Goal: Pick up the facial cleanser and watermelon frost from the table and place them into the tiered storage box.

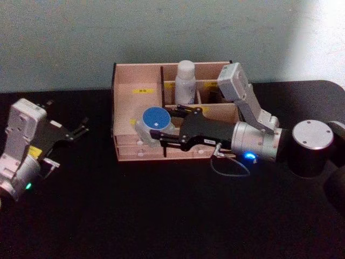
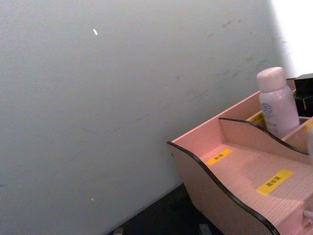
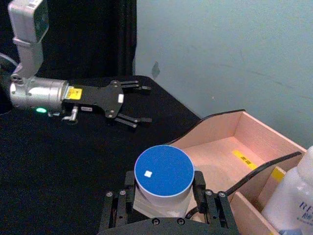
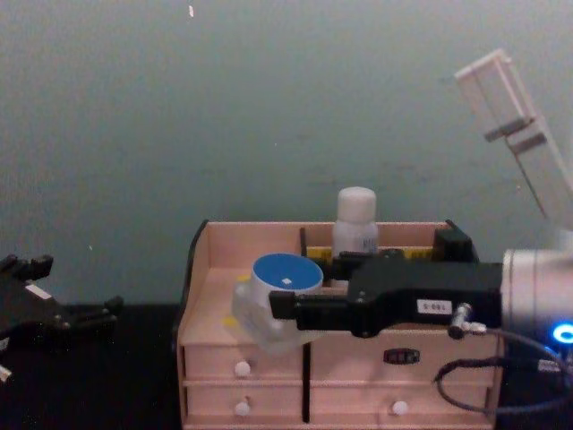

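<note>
Yellow labels (image 2: 275, 181) with dark characters on the light wooden tiered storage box (image 2: 230, 196), too small to read. Blue print on the tall white facial cleanser bottle (image 3: 298, 203) starts "RE", rest cut off. White tag with small dark digits on the black right hand (image 4: 432, 307), not legible.

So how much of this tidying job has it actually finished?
About half. The facial cleanser already stands in a back compartment of the tiered storage box. In hand: the right gripper holds the watermelon frost, tilted, over the box's front left compartment, jaws closed on it. Left to do: release it there. The left gripper waits open over the table.
</note>
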